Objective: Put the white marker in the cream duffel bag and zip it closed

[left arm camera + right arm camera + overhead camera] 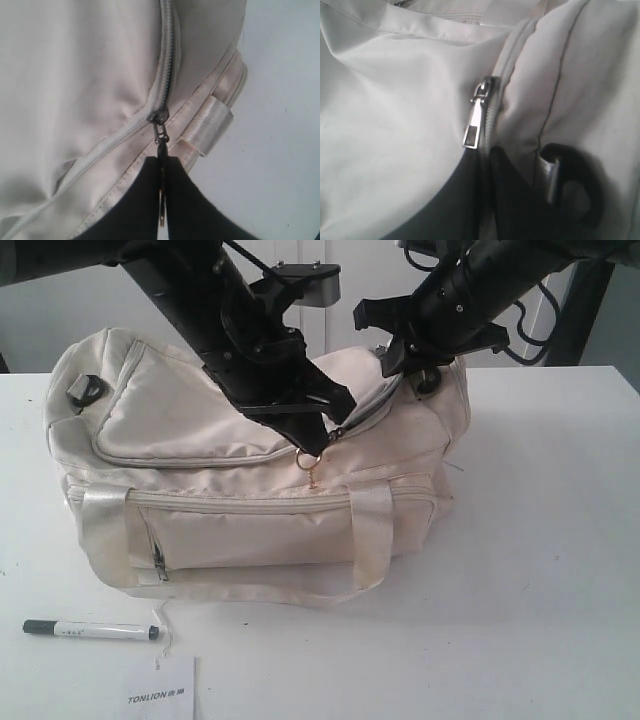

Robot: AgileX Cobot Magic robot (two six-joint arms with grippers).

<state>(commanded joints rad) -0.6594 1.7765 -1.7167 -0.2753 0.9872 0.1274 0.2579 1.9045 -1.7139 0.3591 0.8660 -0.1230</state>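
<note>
By the paper card [160, 692], the white marker [90, 629] lies crosswise on the desk [520, 590], in front of the cream duffel bag [200, 430]. It is nearer the left fingers [145, 200], closed on the zipper pull [161, 134]; the right fingers [510, 190] seem to pinch bag fabric.

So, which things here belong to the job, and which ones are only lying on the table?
Belong to the job:
- white marker, lying on the table
- cream duffel bag
- its top zipper pull, pinched by the left gripper
- right gripper, closed on the bag by the zipper

Only lying about:
- TONLION card, near the marker
</note>
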